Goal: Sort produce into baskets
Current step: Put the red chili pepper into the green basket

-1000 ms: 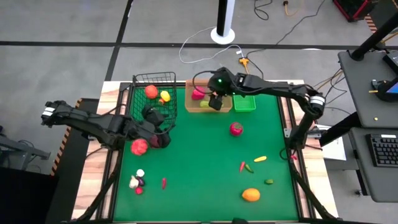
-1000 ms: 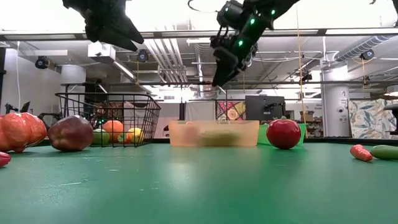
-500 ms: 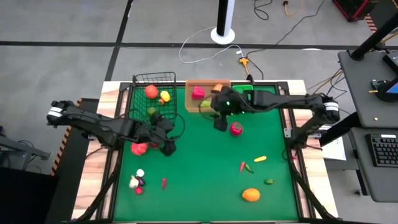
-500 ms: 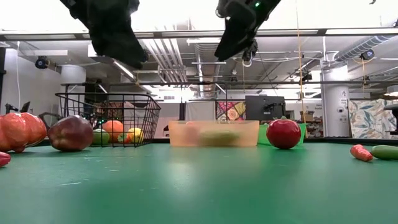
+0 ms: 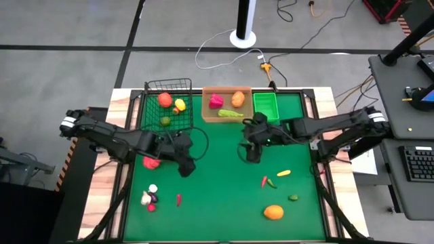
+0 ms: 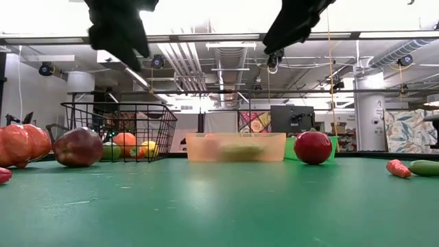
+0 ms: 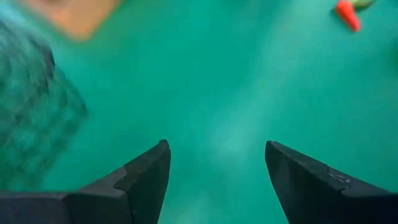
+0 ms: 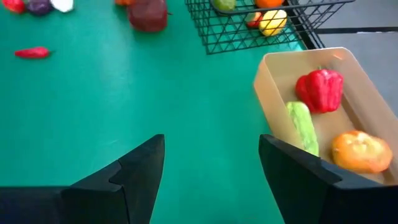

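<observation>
Both sets of fingers are spread and empty. Left gripper hovers left of centre; the dark red fruit lies on the bench under it, well apart from the right gripper.

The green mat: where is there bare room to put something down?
The mat's middle and near edge are bare, between the chilli and the orange. The green bin looks empty. It is crowded in the wire basket, the tan tray and the left cluster.
</observation>
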Available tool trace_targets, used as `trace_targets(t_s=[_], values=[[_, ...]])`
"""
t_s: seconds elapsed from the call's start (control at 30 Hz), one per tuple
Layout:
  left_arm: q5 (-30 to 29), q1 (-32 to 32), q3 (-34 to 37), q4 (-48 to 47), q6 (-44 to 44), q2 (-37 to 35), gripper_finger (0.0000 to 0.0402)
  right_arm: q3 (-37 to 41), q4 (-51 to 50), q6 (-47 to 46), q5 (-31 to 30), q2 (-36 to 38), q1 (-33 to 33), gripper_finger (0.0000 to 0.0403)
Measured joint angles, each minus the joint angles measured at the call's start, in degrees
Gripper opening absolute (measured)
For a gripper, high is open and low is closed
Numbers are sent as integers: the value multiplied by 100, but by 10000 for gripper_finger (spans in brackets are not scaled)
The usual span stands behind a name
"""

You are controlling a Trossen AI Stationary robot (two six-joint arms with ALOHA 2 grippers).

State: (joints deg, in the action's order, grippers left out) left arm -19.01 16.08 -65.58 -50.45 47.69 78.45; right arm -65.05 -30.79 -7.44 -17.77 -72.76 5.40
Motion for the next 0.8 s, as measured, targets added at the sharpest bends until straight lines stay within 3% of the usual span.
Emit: trace_targets(t_s=[0.13, 0.37, 0.53, 0.8], values=[[348, 574, -306, -670, 1493, 427, 245, 322, 67, -176, -245, 248, 182, 252], [790, 1657, -585, -935, 3864, 1270, 245, 795, 704, -64, -285, 358, 364, 258], [846, 1814, -678, -1046, 4340, 1758, 245, 814, 754, -93, -294, 331, 449, 258], [1276, 2010, -920, -990, 4354, 2556, 245, 814, 802, -216, -290, 333, 658, 258]])
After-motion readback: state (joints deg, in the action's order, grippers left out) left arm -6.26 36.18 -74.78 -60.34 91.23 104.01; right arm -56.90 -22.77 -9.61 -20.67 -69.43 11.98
